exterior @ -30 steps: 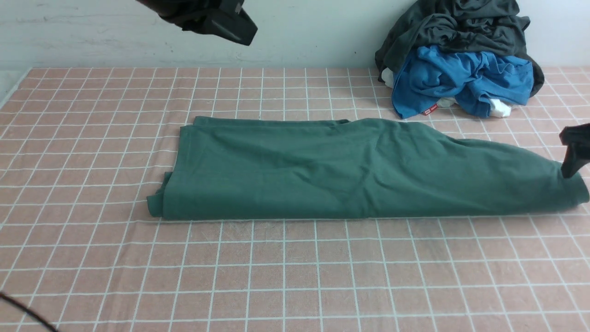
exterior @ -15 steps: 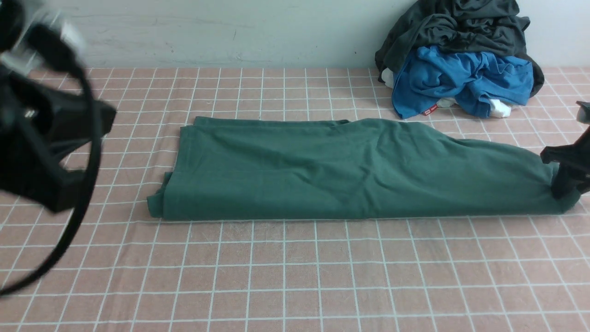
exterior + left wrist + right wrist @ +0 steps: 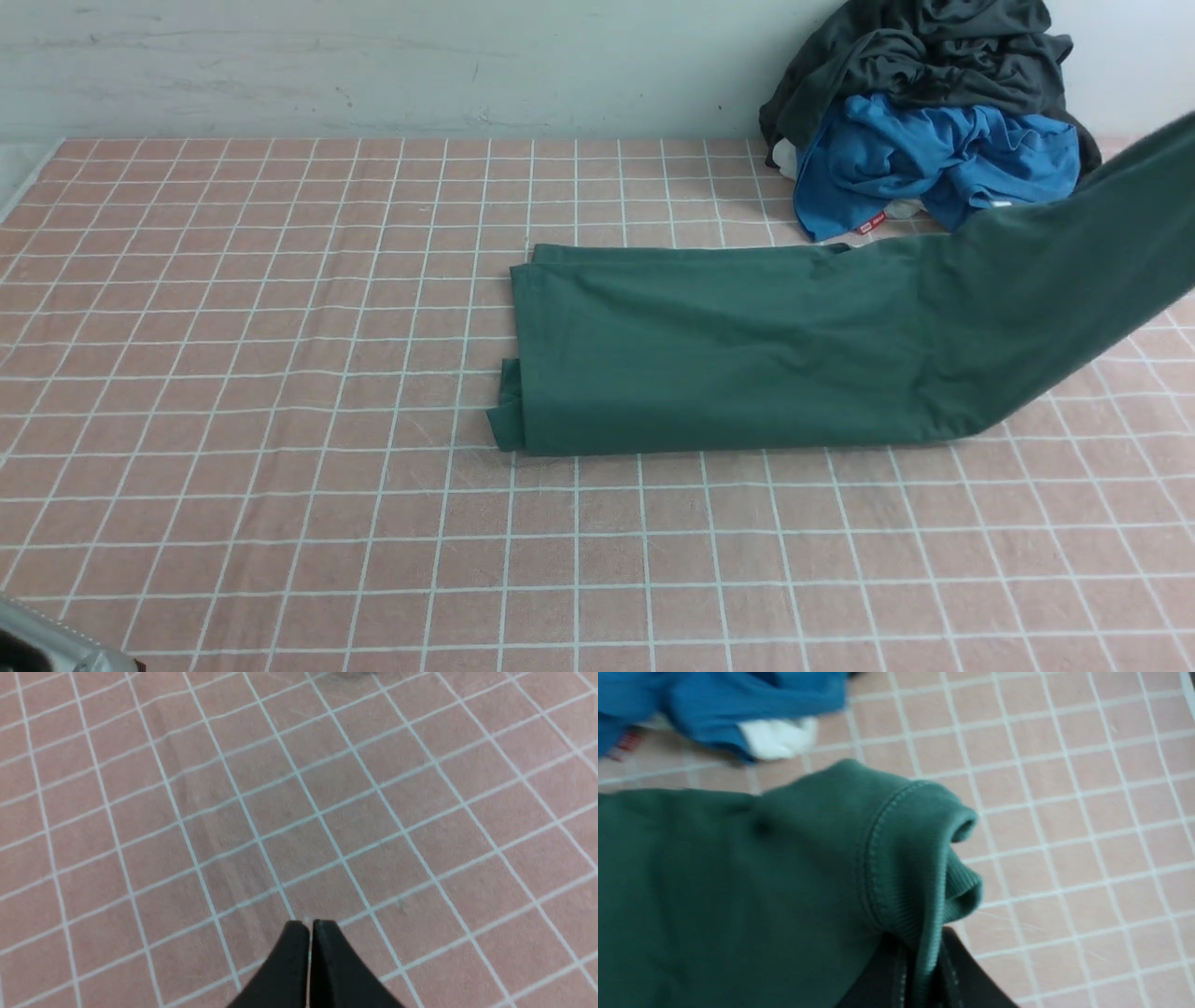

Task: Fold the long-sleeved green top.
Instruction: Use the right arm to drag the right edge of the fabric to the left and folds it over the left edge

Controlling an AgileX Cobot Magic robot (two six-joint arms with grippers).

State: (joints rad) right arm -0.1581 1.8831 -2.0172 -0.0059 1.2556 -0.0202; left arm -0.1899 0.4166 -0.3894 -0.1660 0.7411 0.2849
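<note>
A table (image 3: pixel 280 373) under a pink cloth with a white grid fills most of the front view, and a pale wall (image 3: pixel 373 65) stands along its far edge

The top (image 3: pixel 728 355), dark green, is folded into a long band running left to right across the middle and right of the table. Its left end lies flat, with the layered edges showing one over another. Its right end slopes up off the table and leaves the front view at the right edge, passing in front of the lower right corner of the clothes pile

That pile sits in the far right corner against the wall: a dark garment (image 3: pixel 934 56) heaped on a blue garment (image 3: pixel 934 168)

The right gripper (image 3: pixel 922 961) is seen only in its wrist view; its black fingers stand narrow, pinching the ribbed edge (image 3: pixel 896 858) of the top, which hangs above the table

The left gripper (image 3: pixel 310 926) is over bare table, its fingers pressed together with nothing between them

A white cloth (image 3: pixel 777 739) pokes out from under the blue garment, and a small red tag (image 3: pixel 871 222) lies at that garment's near edge
</note>
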